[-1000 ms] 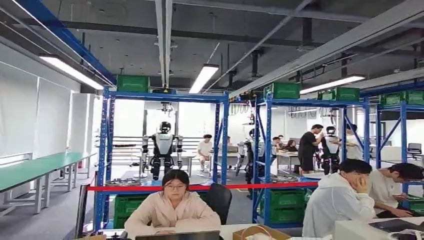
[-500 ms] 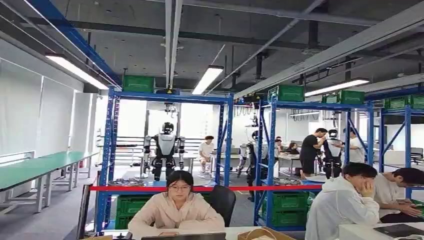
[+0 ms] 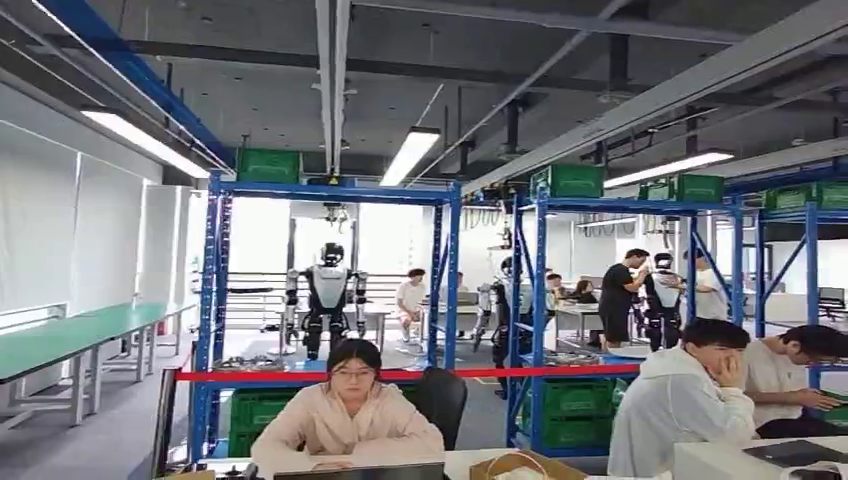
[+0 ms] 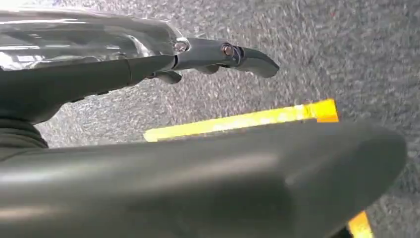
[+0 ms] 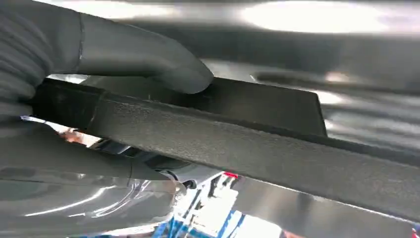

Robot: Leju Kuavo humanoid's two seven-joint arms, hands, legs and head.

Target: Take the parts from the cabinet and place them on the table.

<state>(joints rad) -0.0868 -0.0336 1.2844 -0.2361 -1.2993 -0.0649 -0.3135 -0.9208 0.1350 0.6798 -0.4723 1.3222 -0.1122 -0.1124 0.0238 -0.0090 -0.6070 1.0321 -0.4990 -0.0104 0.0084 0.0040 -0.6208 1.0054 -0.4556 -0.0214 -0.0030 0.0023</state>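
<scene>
In the right wrist view my right hand (image 5: 114,54) holds a flat black part (image 5: 247,141). The thick grey thumb presses on the part's upper face, and the long textured edge runs across the picture. My left hand (image 4: 148,64) hangs over grey floor with its dark fingers (image 4: 247,53) stretched out and nothing in them. The head view looks out over a workshop with blue shelving racks (image 3: 450,290).
A person (image 3: 348,415) sits at a desk straight ahead, with two more people (image 3: 690,405) at the right. Red barrier tape (image 3: 400,375) crosses the racks. Green tables (image 3: 70,335) line the left wall. Yellow tape (image 4: 237,120) marks the floor under my left hand.
The whole head picture swung slightly to one side and back, so the camera moved. The people and racks stay where they were.
</scene>
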